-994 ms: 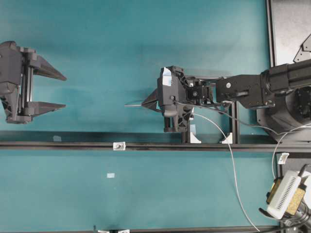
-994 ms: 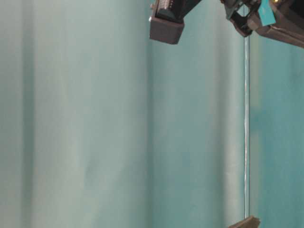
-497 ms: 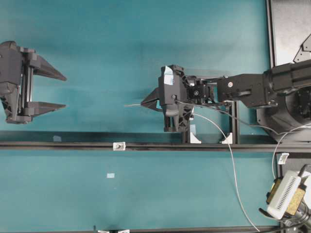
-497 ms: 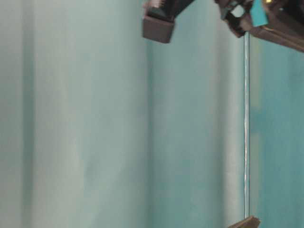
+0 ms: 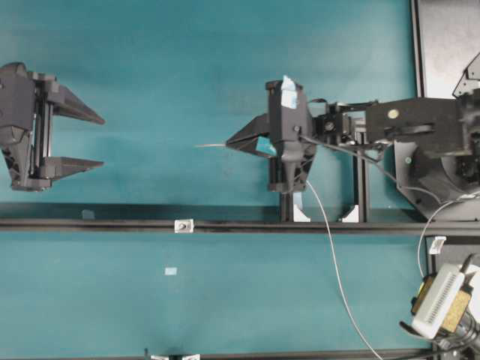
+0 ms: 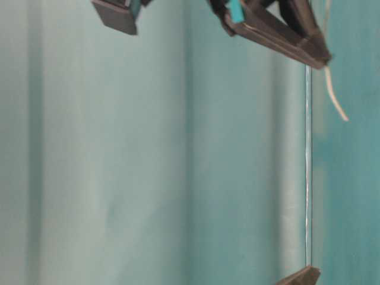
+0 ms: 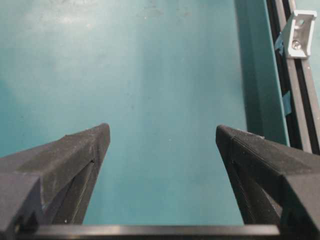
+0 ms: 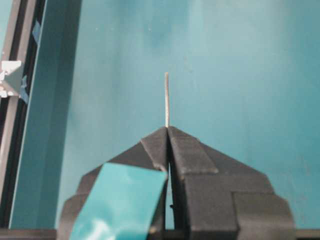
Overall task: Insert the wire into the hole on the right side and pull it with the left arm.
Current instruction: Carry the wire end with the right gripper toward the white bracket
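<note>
My right gripper (image 5: 229,144) hovers mid-table, shut on the wire (image 5: 210,145). The wire's stiff tip pokes out leftward past the closed fingertips. In the right wrist view the tip (image 8: 166,100) stands straight out of the closed right gripper (image 8: 167,128). The rest of the wire (image 5: 334,262) trails down to the lower right. The hole is in a tiny silvery block (image 5: 182,225) on the black rail (image 5: 90,223), below and left of the tip, and shows as a white block (image 7: 298,30) (image 8: 10,79). My left gripper (image 5: 101,141) waits far left, open and empty (image 7: 162,132).
Two white clamp blocks (image 5: 300,214) (image 5: 349,214) sit on the rail under the right arm. A white and tan device (image 5: 439,300) lies at the lower right. In the table-level view the right gripper (image 6: 323,59) and the drooping wire (image 6: 335,98) hang at the top.
The right gripper has lifted away from the rail, shifted slightly right and rolled, carrying the wire tip with it. The left gripper has not moved.
</note>
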Robot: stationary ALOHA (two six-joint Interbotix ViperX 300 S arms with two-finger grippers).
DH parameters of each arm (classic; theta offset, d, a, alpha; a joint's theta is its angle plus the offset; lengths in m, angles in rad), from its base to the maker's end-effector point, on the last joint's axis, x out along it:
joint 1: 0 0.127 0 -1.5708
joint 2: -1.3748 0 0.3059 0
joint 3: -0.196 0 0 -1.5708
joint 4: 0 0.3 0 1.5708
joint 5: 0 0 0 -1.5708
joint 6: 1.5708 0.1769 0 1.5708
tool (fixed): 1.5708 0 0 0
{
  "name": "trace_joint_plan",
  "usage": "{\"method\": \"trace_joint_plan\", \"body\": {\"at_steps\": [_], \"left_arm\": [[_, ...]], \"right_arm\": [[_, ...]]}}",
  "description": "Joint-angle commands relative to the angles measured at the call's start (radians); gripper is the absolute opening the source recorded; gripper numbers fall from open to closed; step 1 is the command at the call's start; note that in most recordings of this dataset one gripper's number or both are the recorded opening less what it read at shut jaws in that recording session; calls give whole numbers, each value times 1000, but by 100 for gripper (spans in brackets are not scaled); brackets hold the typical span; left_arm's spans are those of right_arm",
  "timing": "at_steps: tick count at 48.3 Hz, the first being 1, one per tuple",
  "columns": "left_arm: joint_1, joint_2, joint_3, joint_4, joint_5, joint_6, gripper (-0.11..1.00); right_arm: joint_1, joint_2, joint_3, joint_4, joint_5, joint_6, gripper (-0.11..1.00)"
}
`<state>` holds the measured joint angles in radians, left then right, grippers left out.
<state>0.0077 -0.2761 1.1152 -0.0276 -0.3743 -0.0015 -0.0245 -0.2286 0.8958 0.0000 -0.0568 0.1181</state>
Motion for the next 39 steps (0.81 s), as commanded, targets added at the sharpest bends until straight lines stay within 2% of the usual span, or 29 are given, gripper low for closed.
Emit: {"method": "trace_joint_plan", "body": {"at_steps": [1, 20, 26, 39], "left_arm": [[3, -6, -25, -2, -8, -2, 73], [-6, -2, -23, -5, -34, -8, 73], [-28, 6, -9, -9, -115, -25, 73], [-74, 114, 18, -14, -339, -120, 73]], "right_arm": [[-5, -51, -15, -2, 17, 2, 3], [3, -71, 40, -2, -6, 6, 3], [17, -71, 55, 2, -44, 9, 3], [77, -71, 107, 12, -192, 38, 3]]}}
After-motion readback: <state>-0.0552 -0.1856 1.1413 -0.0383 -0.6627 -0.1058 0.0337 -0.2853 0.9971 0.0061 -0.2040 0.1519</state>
